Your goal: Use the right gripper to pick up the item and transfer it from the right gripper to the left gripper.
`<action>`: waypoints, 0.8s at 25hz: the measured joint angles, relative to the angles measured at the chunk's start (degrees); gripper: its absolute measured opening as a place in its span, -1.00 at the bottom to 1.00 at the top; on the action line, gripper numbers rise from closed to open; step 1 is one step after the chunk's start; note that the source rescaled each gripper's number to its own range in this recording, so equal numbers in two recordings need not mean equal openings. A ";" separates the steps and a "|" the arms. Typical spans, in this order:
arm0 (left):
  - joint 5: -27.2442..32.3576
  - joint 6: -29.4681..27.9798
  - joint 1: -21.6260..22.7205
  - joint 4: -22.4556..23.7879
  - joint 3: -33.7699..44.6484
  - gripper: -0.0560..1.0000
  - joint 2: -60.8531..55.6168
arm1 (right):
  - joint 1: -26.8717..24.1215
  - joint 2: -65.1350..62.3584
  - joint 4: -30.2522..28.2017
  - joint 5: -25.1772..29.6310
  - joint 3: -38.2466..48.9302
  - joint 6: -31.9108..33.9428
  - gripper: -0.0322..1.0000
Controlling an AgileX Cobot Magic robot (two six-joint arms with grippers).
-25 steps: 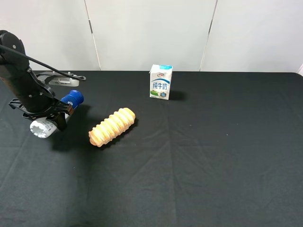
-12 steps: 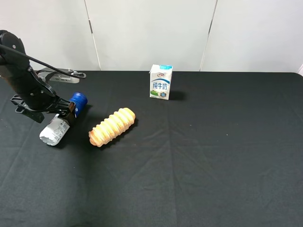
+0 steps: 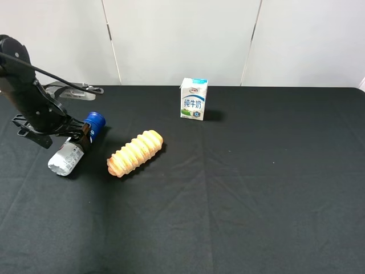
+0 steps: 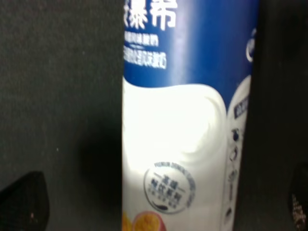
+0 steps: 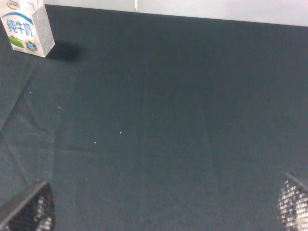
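The white bottle (image 3: 66,158) with its dark-blue cap lies on its side on the black cloth at the far left, cap pointing away. In the left wrist view the bottle (image 4: 185,125) fills the middle. My left gripper (image 3: 76,136) straddles the bottle near its cap end. In the left wrist view the left gripper (image 4: 162,199) is open, with its fingertips (image 4: 24,202) well clear of the bottle on both sides. My right gripper (image 5: 161,207) is open and empty over bare cloth. The right arm is out of the exterior high view.
A ridged orange bread roll (image 3: 135,152) lies just right of the bottle. A small milk carton (image 3: 194,99) stands at the back middle and also shows in the right wrist view (image 5: 26,28). A grey metal part (image 3: 71,93) of the left arm shows behind its gripper.
One second ago the left gripper held the bottle above the cloth. The bottle has since come down to lie on the cloth. Nothing has moved in the last half second.
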 joint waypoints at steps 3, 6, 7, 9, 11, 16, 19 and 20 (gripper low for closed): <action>2.61 0.00 0.00 0.00 -1.70 1.00 -0.94 | 0.00 0.00 0.00 0.00 0.00 0.00 1.00; 4.10 0.00 0.00 0.04 -2.69 1.00 -3.17 | 0.00 0.00 0.00 0.00 0.00 0.00 1.00; 4.39 0.00 0.00 0.04 -2.84 1.00 -4.07 | 0.00 0.00 0.00 0.00 0.00 0.00 1.00; 4.92 0.00 0.00 0.04 -2.91 1.00 -6.59 | 0.00 0.00 0.00 0.00 0.00 0.00 1.00; 6.09 0.00 0.00 0.04 -2.91 1.00 -9.65 | 0.00 0.00 0.00 0.00 0.00 0.00 1.00; 10.87 0.00 0.00 0.04 -2.91 1.00 -18.85 | 0.00 0.00 0.00 0.00 0.00 0.00 1.00; 13.14 0.00 0.00 0.06 -2.91 1.00 -25.67 | 0.00 0.00 0.00 0.00 0.00 0.00 1.00; 13.70 0.00 0.00 0.11 -2.91 1.00 -28.32 | 0.00 0.00 0.00 0.00 0.00 0.00 1.00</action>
